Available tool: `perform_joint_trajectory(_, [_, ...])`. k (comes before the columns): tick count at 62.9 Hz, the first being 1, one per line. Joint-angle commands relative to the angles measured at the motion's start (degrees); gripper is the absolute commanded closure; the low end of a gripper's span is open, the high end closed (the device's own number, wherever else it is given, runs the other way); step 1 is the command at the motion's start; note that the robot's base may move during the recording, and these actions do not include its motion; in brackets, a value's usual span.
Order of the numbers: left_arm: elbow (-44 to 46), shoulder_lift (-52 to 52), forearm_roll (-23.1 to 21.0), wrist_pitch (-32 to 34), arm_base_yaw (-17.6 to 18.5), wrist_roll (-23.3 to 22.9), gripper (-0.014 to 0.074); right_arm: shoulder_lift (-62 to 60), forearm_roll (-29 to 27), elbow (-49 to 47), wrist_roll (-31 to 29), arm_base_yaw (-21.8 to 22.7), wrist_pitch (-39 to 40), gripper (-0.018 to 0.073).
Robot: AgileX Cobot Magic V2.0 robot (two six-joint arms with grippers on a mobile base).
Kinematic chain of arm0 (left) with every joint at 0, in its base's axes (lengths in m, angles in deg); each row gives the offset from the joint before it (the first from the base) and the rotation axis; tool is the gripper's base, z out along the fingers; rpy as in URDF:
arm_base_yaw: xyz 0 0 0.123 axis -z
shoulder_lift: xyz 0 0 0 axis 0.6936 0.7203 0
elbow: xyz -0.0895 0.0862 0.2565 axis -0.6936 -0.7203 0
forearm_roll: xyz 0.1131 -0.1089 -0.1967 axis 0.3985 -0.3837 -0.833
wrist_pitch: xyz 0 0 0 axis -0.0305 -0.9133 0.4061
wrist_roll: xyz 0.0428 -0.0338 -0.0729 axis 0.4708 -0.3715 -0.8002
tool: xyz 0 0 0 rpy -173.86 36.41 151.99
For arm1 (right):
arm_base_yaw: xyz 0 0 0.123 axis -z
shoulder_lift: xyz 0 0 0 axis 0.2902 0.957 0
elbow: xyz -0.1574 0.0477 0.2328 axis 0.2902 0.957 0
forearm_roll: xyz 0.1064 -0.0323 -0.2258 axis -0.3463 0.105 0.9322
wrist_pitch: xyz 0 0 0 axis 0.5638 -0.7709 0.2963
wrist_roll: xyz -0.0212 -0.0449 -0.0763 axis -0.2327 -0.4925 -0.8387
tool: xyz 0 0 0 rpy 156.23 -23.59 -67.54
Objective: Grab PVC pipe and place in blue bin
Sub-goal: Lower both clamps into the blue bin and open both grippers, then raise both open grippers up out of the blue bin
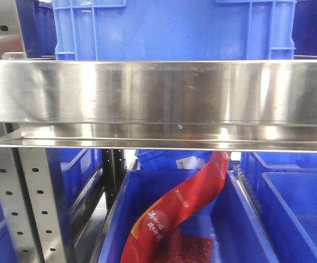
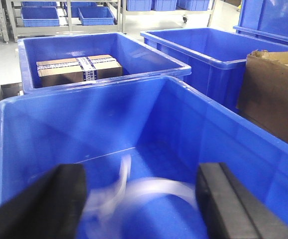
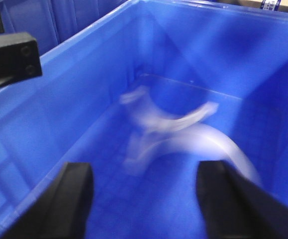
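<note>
A curved, translucent white glare shows as a blurred shape in front of a blue bin (image 2: 109, 119). My left gripper (image 2: 141, 181) hangs over that bin, open, with its black fingers (image 2: 59, 204) wide apart and not closed on anything. In the right wrist view a similar blurred glare shows against the bin's floor and blue walls (image 3: 59, 99). My right gripper (image 3: 146, 179) is open above the bin with nothing between its fingers (image 3: 233, 199). Neither gripper appears in the front view.
A steel shelf beam (image 1: 158, 93) crosses the front view, with a red bag (image 1: 174, 213) in a blue bin below. Behind the near bin stand a bin holding a cardboard box (image 2: 79, 69), another blue bin (image 2: 218, 55) and a brown carton (image 2: 273, 94). A black block (image 3: 9, 57) overhangs the bin's left rim.
</note>
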Motion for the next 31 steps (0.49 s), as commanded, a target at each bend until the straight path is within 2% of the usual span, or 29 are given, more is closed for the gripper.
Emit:
perform_joint_trajectory(1, [0.59,-1.1,-0.29,0.29,-0.2,-0.05,0.0383,-0.82,0.25,-0.67,-0.51,0.02,0.29,0.0446])
perform_joint_trajectory(5, [0.59,-1.1,-0.29,0.29,-0.2,-0.05,0.0503,-0.5,0.25,-0.67,-0.51,0.02,0.65,0.0559])
perform_joint_trajectory(12, [0.59,-0.9,-0.1,0.29,-0.2,-0.05,0.0703,0.36,0.35,-0.67,-0.51,0.02,1.98,0.0705])
perform_joint_trajectory(14, [0.59,-0.9,0.08,0.29,-0.2,-0.05,0.0707,0.52,0.35,-0.67,-0.51,0.02,2.12,0.0728])
perform_joint_trajectory(31, [0.59,-1.84,0.17,-1.03,-0.2,-0.05,0.0707,0.11,0.22,-0.67,-0.51,0.02,2.25,0.0728])
